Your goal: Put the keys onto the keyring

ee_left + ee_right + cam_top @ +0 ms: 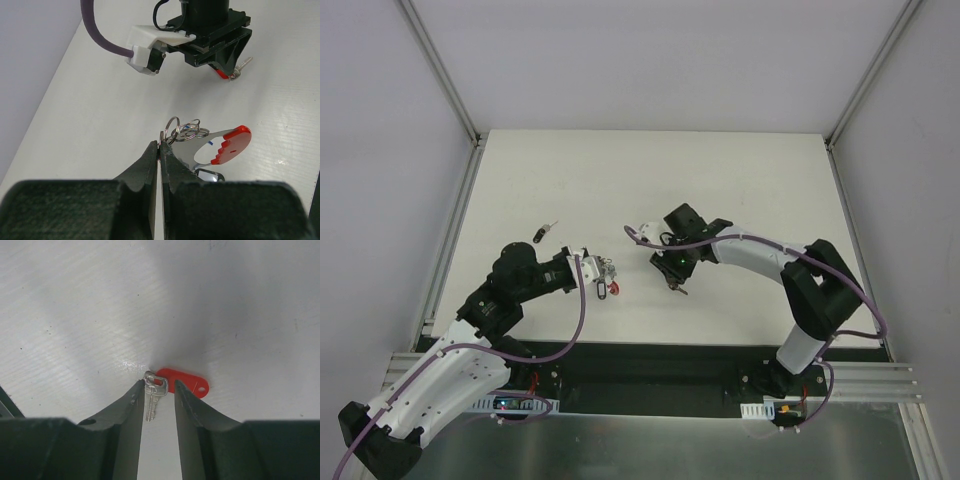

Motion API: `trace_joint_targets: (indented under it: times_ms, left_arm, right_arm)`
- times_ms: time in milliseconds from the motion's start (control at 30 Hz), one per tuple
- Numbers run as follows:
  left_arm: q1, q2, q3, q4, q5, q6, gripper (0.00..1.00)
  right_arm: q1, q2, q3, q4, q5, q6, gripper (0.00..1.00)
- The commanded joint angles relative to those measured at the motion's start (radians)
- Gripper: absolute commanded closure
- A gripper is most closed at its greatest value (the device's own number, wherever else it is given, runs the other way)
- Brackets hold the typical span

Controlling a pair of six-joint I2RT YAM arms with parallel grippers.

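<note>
The keyring [182, 131] is pinched by its outer ring at the very tips of the left jaws, which are pressed together on the wire. Its small linked rings and red clip [231, 145] spill out just past those tips, to their right, well above the table [740, 180]. No key shows on it that we can make out.

A silver key [151, 400] lies flat on the table between the right jaws. Its blade points back toward the wrist, and its red tag [186, 381] sits just beyond the tips. These jaws stand apart, 1 on each side of the key. The left-hand one looks to touch the key's head, but we see no clamp on it.

We judge the step in hand to be the pickup of this 1st key. The next move calls for closing the right jaws squarely on the key's head and lifting it. The key then has to cross to the ring ahead of the left jaws, where its hole must be worked onto the split in the wire.

A black key [542, 235] lies alone, well off to the left of the left jaws. We find no blue key in any view.

Several things may get in the way:
- The key is thin and lies flat against the table, so there is little to grip.
- The tag may swing once the key is lifted.
- The clip and small rings crowd the ring right beside the left jaws.
</note>
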Motion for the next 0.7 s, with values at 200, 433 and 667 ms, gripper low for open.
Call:
trace_joint_targets:
  times_ms: [200,433,667]
  left_arm:
    - [-0.005,-0.008,0.015,0.058,0.033,0.010,1.00]
    - [-0.005,-0.009,0.015,0.058,0.036,0.010,1.00]
    - [-0.005,-0.008,0.016,0.058,0.039,0.010,1.00]
  right_arm:
    - [0.029,0.061,0.080,-0.103,-0.023,-0.062,0.67]
    - [0.034,0.084,0.101,-0.105,0.014,-0.053,0.70]
    - [0.037,0.099,0.115,-0.108,0.035,-0.050,0.72]
